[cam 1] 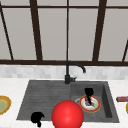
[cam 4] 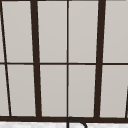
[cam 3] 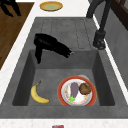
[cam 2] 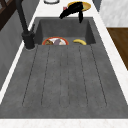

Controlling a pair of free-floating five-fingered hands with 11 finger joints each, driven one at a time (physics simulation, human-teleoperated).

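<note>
Plate (cam 1: 90, 104), red-rimmed and holding a purple eggplant (cam 3: 74, 89) and a brown lump (cam 3: 85, 88), lies on the floor of the sink basin (cam 3: 46, 75), toward the faucet side. The right robot hand (cam 1: 88, 93) hovers above it, fingers straight and pointing down at the food, thumb hanging apart, nothing in its hold. In the right side view this robot hand (cam 3: 51, 46) sits level with the basin's rim at the drainboard edge, clear of the plate below, with open room beneath and toward the near wall.

The left robot hand (cam 1: 37, 117) hangs at the front edge of the bench (cam 1: 10, 87), off the drainboard's left corner; its fingers look loosely curled and hold nothing. It also shows out over the wooden floor in the right side view (cam 3: 8, 6).

A banana (cam 3: 37, 95) lies in the basin beside the plate, apart from it, near the front wall. The front view hides it mostly behind the basin's front rim; a red ball (cam 1: 67, 115) covers the basin's front left corner. The faucet (cam 1: 71, 72) stands behind the sink, its spout arching over the basin.

A yellow dish (cam 1: 3, 104) sits on the bench left of the sink, cut off by the frame. At the right end lies a small red thing (cam 1: 122, 99), too small to make out. The window (cam 4: 67, 60) fills the wall above.
</note>
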